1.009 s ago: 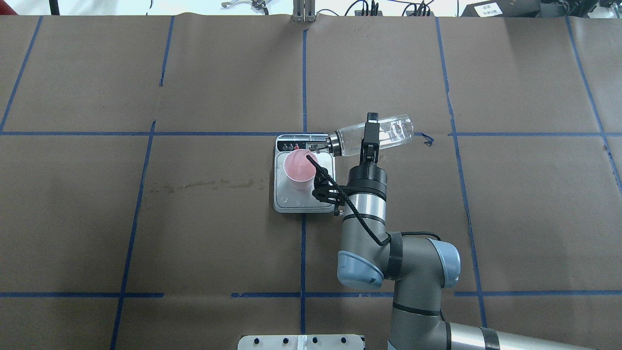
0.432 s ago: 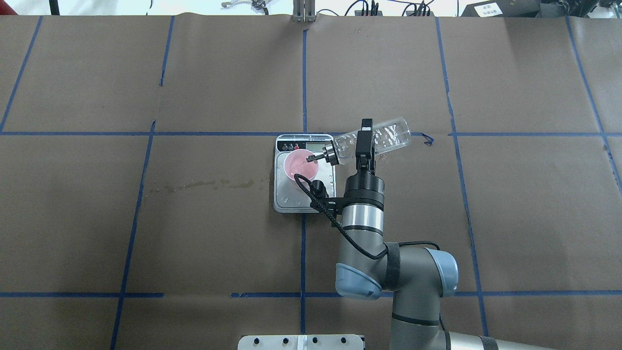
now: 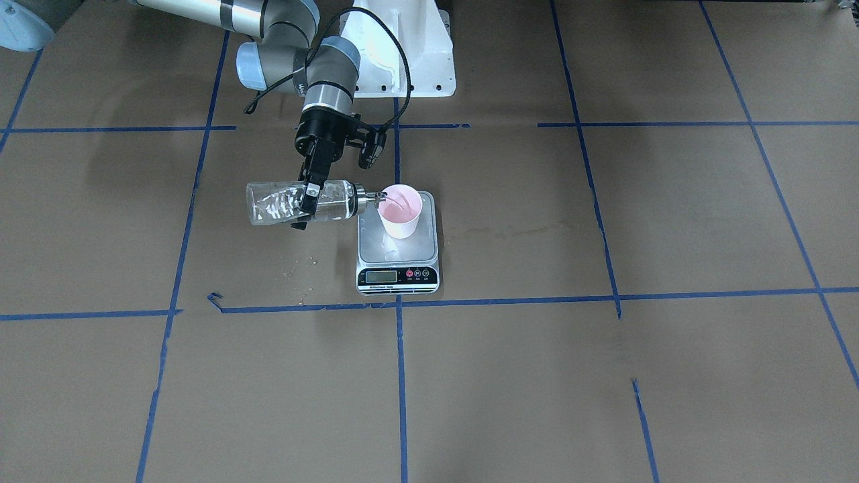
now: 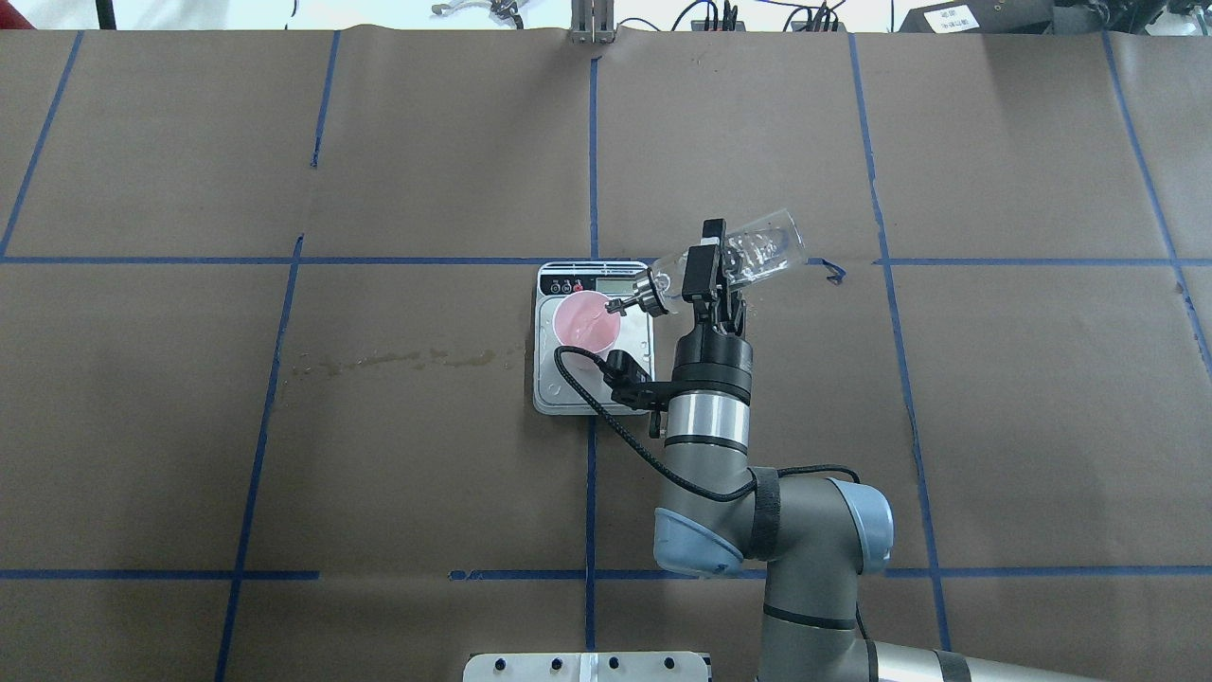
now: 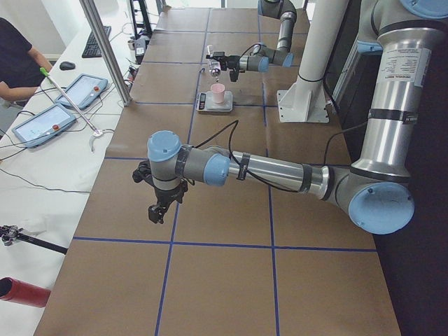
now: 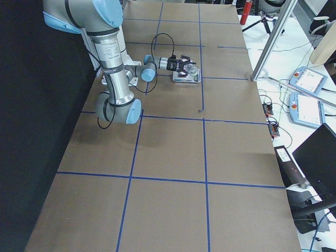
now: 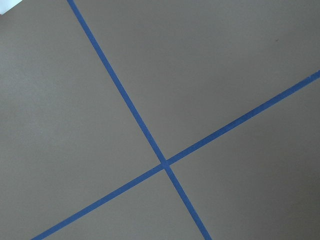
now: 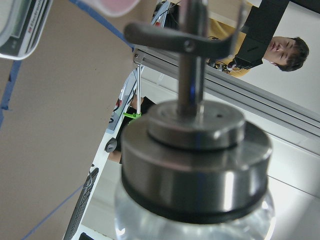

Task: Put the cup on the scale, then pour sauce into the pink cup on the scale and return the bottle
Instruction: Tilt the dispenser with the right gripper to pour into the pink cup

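The pink cup (image 4: 587,322) stands upright on the silver-grey scale (image 4: 559,393), toward its display end. My right gripper (image 4: 705,267) is shut on the clear glass bottle (image 4: 765,248), held tilted with its base raised. Its silver spout (image 4: 617,305) sits at the cup's right rim. Clear sauce sloshes inside the bottle (image 3: 275,204). I cannot tell if a stream is falling. The right wrist view shows the metal cap (image 8: 195,150) close up and the cup's rim (image 8: 117,4) beyond. My left gripper (image 5: 159,210) hangs over bare table far from the scale; it is open.
A wet streak (image 4: 398,360) marks the brown paper left of the scale. Droplets lie on the scale's platform (image 3: 382,253). Blue tape lines grid the table. The robot's white base (image 3: 409,60) stands on the near side of the scale. Tablets (image 5: 52,115) and a person sit beyond the far edge.
The right gripper has shifted left and tipped the bottle further, base up. The spout has moved from over the scale's display strip to the cup's rim.
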`<action>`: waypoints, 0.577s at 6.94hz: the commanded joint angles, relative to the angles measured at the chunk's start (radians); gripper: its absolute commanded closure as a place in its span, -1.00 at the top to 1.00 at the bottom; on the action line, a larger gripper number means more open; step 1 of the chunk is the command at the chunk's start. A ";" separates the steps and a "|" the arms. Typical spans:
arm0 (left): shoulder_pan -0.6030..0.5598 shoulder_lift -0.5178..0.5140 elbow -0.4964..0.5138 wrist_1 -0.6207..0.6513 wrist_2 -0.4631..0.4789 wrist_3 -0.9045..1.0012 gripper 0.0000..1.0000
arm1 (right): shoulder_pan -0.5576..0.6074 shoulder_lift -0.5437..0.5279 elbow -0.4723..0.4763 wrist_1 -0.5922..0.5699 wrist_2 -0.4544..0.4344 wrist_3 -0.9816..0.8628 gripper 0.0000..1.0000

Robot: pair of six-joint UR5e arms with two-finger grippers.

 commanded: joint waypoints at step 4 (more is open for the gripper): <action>0.000 0.000 -0.005 0.000 0.000 0.000 1.00 | 0.004 -0.001 -0.012 0.092 0.033 0.174 -1.00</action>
